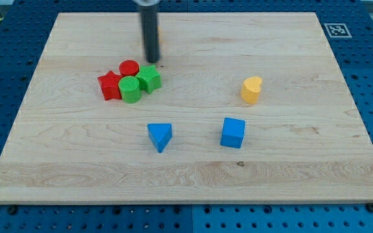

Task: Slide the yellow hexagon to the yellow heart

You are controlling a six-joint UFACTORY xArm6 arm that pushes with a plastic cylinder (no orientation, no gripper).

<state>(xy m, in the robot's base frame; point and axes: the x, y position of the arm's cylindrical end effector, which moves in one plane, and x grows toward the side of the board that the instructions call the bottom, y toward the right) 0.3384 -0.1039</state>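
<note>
We see our rod coming down from the view's top, and my tip (151, 61) rests on the wooden board (290, 168) just above a tight cluster of four blocks left of centre. We carry no pincer at all, only the straight dark rod, so there is nothing to call wide, narrow or holding. The cluster is made of a red cylinder (129, 67), a red star (109, 85), a green cylinder (131, 89) and a green star-like block (150, 78), all touching or nearly touching one another; my tip stands just above the green star-like block and to the right of the red cylinder. The yellow heart (252, 90) sits alone on the board's right half, well apart from the cluster. A sliver of orange-yellow shows at the rod's right edge, but we cannot tell whether it is the yellow hexagon. Nearer the view's bottom lie a blue triangle (160, 136) and a blue cube (233, 133), side by side but apart.
</note>
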